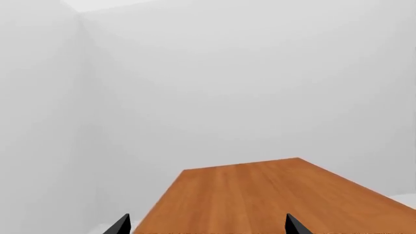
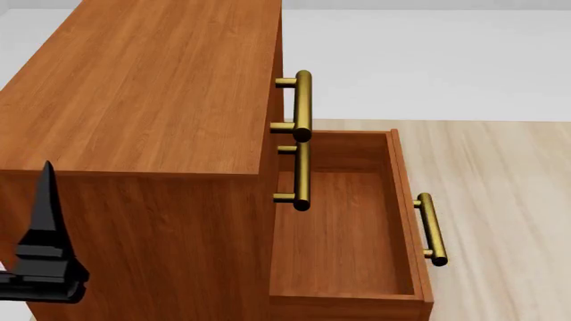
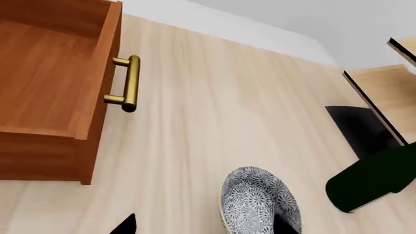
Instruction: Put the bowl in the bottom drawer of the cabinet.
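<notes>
Bottom drawer (image 2: pixel 344 227) pulled fully out of the cabinet (image 2: pixel 143 87), interior bare wood; brass handle (image 2: pixel 431 229) on its front at about 3 o'clock of the drawer box in the head view. Two more brass handles (image 2: pixel 303 107) stacked on the closed fronts above.

Left gripper (image 2: pixel 43 254) stands upright beside the cabinet's near face, at 8 o'clock in the head view. Its wrist view shows two dark fingertips (image 1: pixel 120 225) spread well apart over the cabinet top (image 1: pixel 260 195), nothing between them.

Bowl (image 3: pixel 258 200) sits on pale wood floor (image 3: pixel 208 97), well apart from the drawer, at roughly 4 o'clock of the drawer handle in the right wrist view. Right gripper (image 3: pixel 204 225): tips straddle the bowl, one touching or overlapping its rim; cannot tell if pinching. Dark green bottle (image 3: pixel 373 178) near the bowl, at its 2 o'clock.
</notes>
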### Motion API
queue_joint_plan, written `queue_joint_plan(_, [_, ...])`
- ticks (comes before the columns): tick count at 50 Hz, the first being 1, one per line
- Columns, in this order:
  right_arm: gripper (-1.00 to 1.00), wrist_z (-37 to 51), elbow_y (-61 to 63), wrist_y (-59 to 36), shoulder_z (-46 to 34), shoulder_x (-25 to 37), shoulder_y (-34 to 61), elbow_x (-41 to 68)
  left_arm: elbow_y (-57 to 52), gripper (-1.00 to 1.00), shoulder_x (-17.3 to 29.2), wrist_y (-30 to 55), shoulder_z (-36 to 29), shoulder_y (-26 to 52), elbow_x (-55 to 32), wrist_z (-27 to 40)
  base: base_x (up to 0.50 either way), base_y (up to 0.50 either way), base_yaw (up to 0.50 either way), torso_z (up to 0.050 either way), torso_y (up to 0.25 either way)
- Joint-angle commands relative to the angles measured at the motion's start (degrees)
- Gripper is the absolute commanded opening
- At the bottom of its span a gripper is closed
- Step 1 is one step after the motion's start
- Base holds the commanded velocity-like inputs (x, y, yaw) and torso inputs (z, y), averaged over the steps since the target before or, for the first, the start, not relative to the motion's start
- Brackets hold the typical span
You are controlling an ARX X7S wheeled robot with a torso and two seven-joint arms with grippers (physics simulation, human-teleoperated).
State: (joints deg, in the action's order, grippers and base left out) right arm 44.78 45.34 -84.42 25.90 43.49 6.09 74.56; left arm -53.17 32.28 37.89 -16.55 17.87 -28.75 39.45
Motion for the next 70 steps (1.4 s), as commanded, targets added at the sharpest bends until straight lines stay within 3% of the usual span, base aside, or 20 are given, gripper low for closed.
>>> queue_joint_plan(1, [1.00, 3.5, -2.7, -1.5, 0.5, 0.9, -1.0, 4.0, 0.2, 1.00, 0.0, -0.1, -0.5, 0.2, -0.1, 0.1, 0.00, 0.00, 0.00, 0.000, 0.000])
queue_joint_plan(19, [1.00, 4.5, -6.2, -0.5, -0.9, 4.4, -0.8, 5.8, 0.5, 1.00, 0.4, -0.3, -0.6, 0.4, -0.2, 0.3, 0.00, 0.00, 0.00, 0.000, 0.000])
queue_joint_plan(34, [1.00, 1.4, -11.0, 1.2, -8.3, 6.6, 3.3, 2.3, 0.6, 1.00, 0.5, -0.7, -1.3, 0.3, 0.1, 0.5, 0.00, 0.00, 0.00, 0.000, 0.000])
queue_joint_plan(70, [1.00, 2.3, -15.5, 2.5, -14.3, 9.3, 6.7, 2.1, 0.7, 1.00, 1.3, -1.4, -3.5, 0.5, 1.7, 0.6, 0.00, 0.00, 0.00, 0.000, 0.000])
